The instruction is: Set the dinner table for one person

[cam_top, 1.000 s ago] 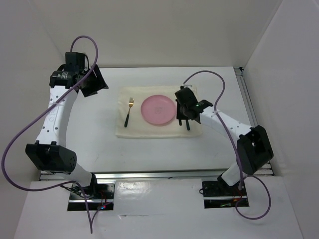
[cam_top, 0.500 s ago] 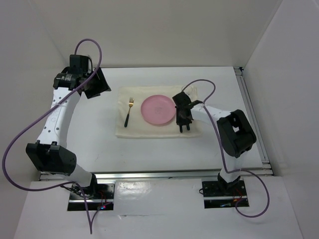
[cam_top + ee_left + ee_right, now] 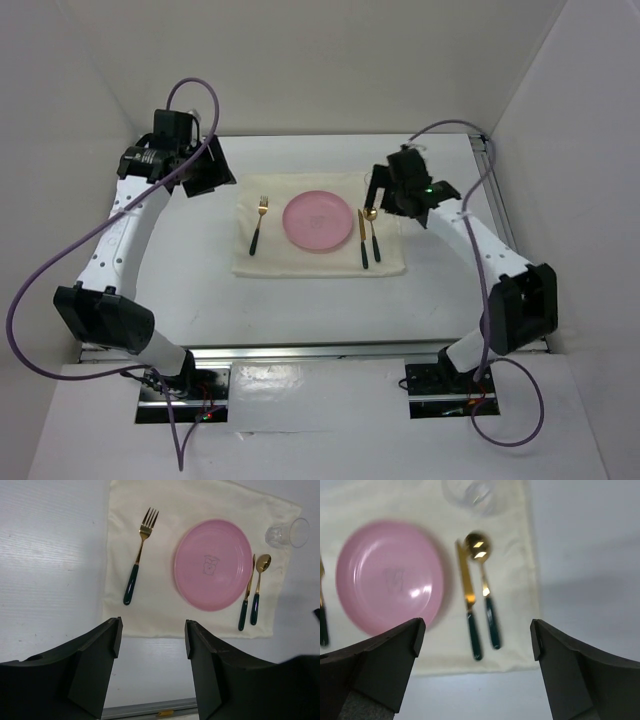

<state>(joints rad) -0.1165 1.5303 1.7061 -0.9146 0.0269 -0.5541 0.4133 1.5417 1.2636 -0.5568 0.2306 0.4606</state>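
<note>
The setting looks complete: fork point(image 3: 260, 225), plate point(image 3: 318, 221), knife point(image 3: 362, 238), spoon point(image 3: 373, 235) and glass point(image 3: 286, 532) sit on the mat point(image 3: 290, 265) on the table point(image 3: 300, 300), with left gripper point(image 3: 152, 630) partly open and right gripper point(image 3: 477, 630) wide open, both empty.

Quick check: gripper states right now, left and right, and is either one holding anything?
Left gripper: partly open, holding nothing.
Right gripper: open, holding nothing.

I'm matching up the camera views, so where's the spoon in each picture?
Top external: spoon right of centre, on the cream mat.
Left wrist: spoon at the right, middle height.
Right wrist: spoon near centre.
Shared landmark: pink plate, left of the spoon in every view, knife between.
</note>
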